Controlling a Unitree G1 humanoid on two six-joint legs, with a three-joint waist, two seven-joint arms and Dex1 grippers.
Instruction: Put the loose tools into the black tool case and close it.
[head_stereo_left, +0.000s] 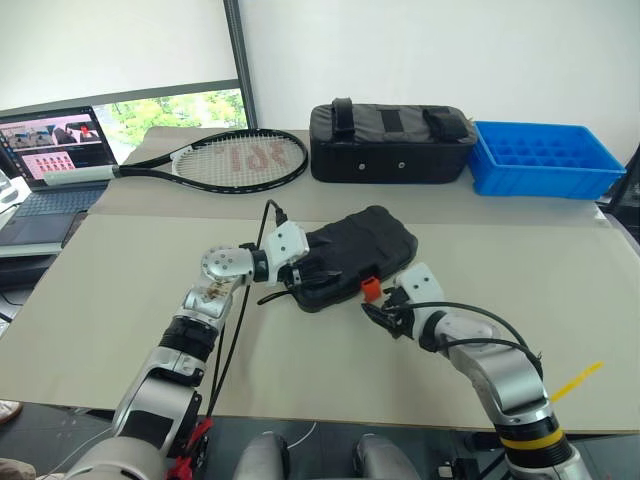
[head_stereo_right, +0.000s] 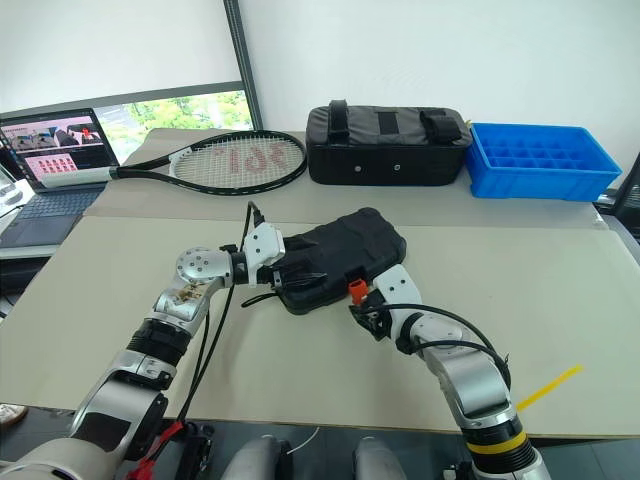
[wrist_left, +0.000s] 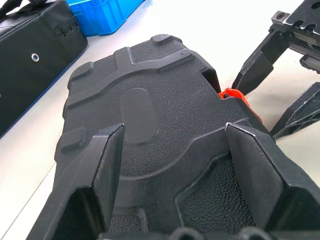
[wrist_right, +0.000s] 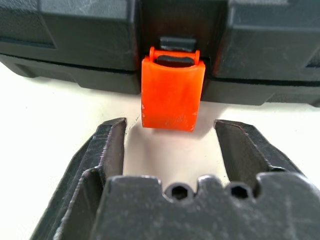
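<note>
We find the black tool case lying shut on the tabletop, mid-scene, its contents hidden. We judge it a stiff, textured, fairly light shell, best steadied on the lid and worked at the orange latch, which hangs unfastened on the near edge. The left gripper rests spread on the lid; the right gripper stands apart, just short of the latch. Far right, the blue tray looks empty.
</note>
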